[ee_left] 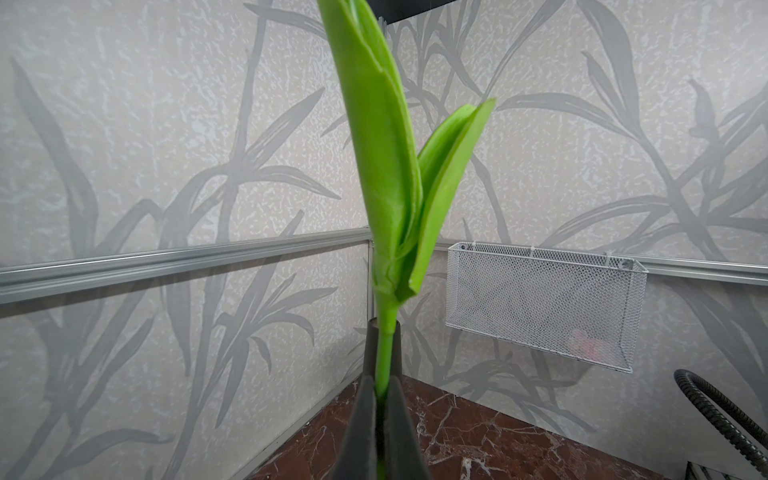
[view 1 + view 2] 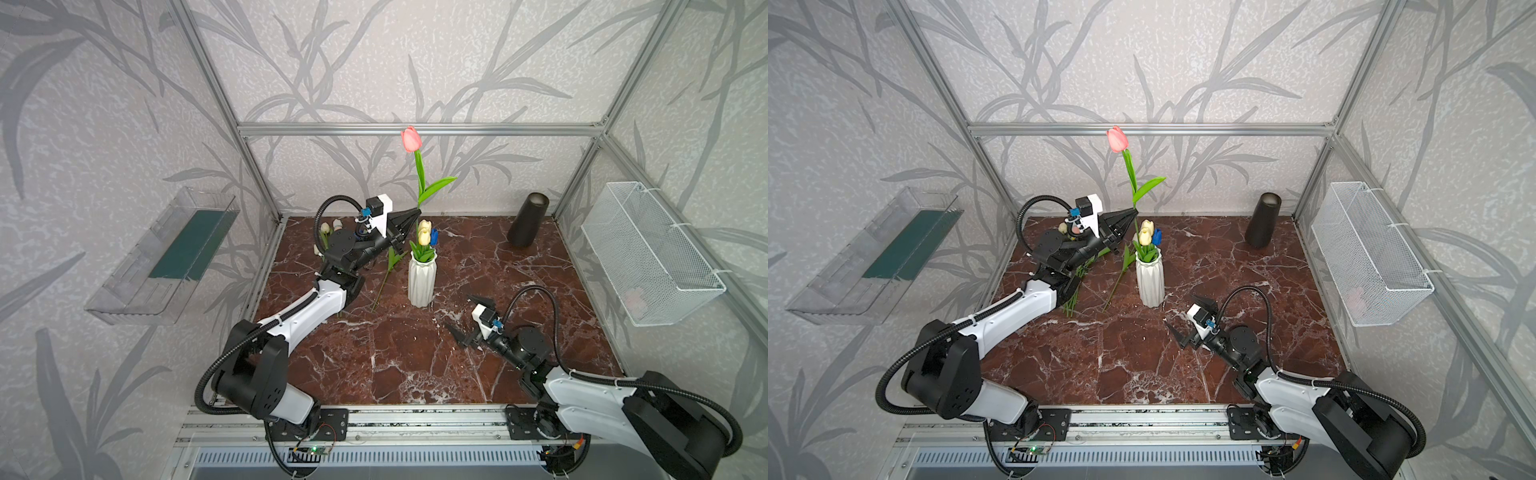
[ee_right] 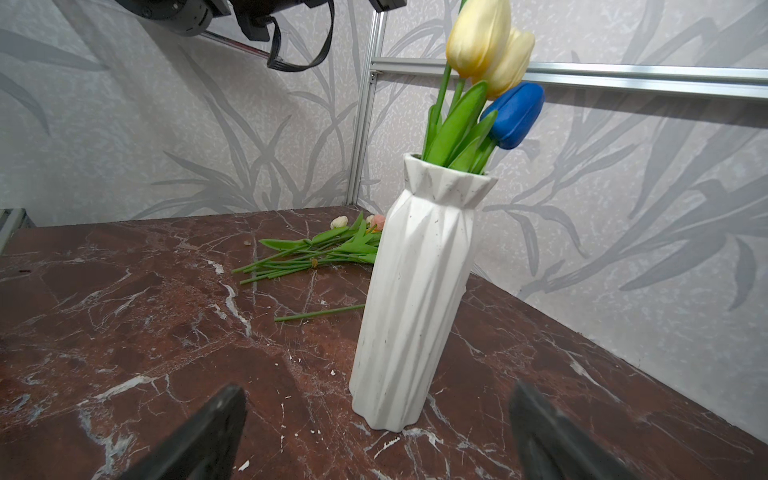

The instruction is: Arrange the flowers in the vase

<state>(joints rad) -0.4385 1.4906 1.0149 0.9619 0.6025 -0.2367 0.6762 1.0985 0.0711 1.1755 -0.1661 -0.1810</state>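
Note:
A white ribbed vase stands mid-table in both top views, holding two yellow tulips and a blue tulip. My left gripper is shut on the green stem of a pink tulip, which it holds upright above the vase's mouth. I cannot tell whether the stem's lower end is inside the vase. More flowers lie on the table left of the vase, partly under the left arm. My right gripper stands open and empty, facing the vase's base.
A black cylinder vase stands at the back right. A white mesh basket hangs on the right wall and a clear tray on the left wall. One loose stem lies beside the white vase.

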